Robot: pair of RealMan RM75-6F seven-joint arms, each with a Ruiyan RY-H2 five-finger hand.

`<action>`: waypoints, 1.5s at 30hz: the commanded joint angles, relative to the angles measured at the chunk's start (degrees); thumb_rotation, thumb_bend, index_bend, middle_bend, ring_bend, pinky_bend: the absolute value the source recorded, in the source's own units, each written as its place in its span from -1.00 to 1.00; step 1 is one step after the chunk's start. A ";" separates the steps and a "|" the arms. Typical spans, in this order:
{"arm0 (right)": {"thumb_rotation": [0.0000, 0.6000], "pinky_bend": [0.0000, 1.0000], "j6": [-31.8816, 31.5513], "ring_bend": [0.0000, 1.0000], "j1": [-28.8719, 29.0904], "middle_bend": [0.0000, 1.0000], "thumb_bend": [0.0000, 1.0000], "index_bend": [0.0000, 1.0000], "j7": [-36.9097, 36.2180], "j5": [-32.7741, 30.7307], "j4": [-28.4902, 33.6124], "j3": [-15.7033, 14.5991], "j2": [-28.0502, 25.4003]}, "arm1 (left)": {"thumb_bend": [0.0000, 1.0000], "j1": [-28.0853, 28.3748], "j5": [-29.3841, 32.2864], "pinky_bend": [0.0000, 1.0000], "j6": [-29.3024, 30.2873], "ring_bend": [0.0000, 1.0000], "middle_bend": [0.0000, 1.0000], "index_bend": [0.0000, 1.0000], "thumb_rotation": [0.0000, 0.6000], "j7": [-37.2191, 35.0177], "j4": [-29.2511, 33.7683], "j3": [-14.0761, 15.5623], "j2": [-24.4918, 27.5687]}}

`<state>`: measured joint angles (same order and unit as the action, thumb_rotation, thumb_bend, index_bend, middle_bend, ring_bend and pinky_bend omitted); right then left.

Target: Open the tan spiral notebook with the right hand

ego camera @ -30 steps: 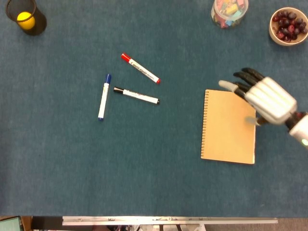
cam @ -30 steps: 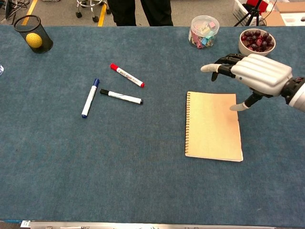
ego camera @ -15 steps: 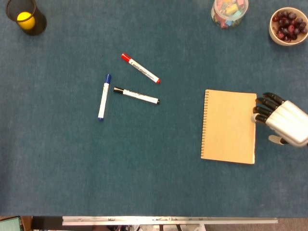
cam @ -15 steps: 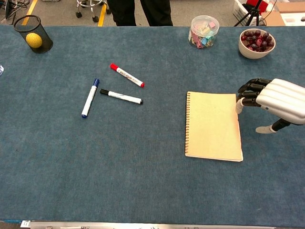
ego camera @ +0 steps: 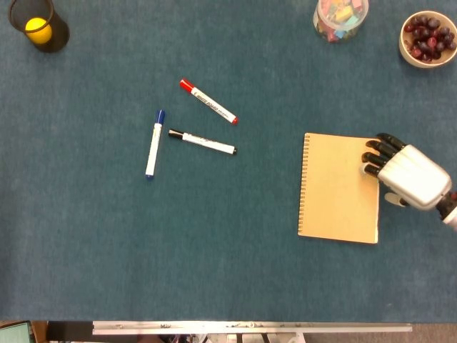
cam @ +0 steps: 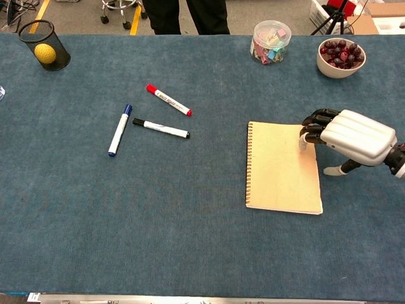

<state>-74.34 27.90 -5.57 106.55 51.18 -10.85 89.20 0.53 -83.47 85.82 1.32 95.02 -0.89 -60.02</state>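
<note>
**Right hand at the notebook's upper right corner**

At the upper left of the frame a black mesh cup (ego camera: pixel 38 25) holds a yellow ball (ego camera: pixel 38 27). At the upper right, a clear jar (ego camera: pixel 340 17) is filled with small pastel-coloured pieces, and a tan bowl (ego camera: pixel 427 38) holds dark red fruit (ego camera: pixel 428 34).

The tan spiral notebook (ego camera: pixel 338 187) lies closed and flat on the blue table (ego camera: pixel 214 243), right of centre, its spiral along the left edge. The right hand (ego camera: pixel 402 173) sits at the notebook's upper right corner, fingers curled downward with the dark fingertips (ego camera: pixel 374 158) over the cover's right edge; it holds nothing that can be seen. The left hand is in neither view.

The chest view shows the thumb (cam: pixel 333 170) pointing left toward the notebook's right edge, which is only partly visible from the head view. It also shows a floor and a person's legs beyond the table.

Half a second ago the fingertips were just off the notebook's right edge; they have now moved leftward onto the cover.

Three markers, red (ego camera: pixel 208 101), blue (ego camera: pixel 154 143) and black (ego camera: pixel 202 142), lie left of centre.
</note>
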 commanded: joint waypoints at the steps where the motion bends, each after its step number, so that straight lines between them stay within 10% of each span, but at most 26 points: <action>1: 1.00 -0.62 0.15 -0.59 0.32 -0.27 -0.86 -0.18 -0.25 0.07 -0.92 0.18 0.76 | -0.03 -0.02 0.11 -0.89 -0.11 -0.96 -0.83 -0.80 1.00 -0.13 -0.01 0.01 0.06; 29: 1.00 -0.62 -1.92 -0.59 0.67 -0.27 -0.79 -0.18 -2.26 1.20 -7.56 -0.91 4.37 | -0.03 -0.36 0.36 -0.89 -0.34 -0.96 -0.83 -0.81 1.00 -0.55 -0.10 0.23 0.28; 45: 1.00 -0.62 -4.02 -0.58 1.33 -0.27 -0.35 -0.18 -4.88 1.73 -9.25 -1.14 5.60 | -0.03 -0.56 0.58 -0.89 -0.26 -0.96 -0.83 -0.80 1.00 -0.53 0.04 0.16 0.54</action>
<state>-78.19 29.21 -10.28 108.28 42.03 -12.07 94.70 -0.04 -82.89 85.55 0.80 95.05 -0.73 -59.48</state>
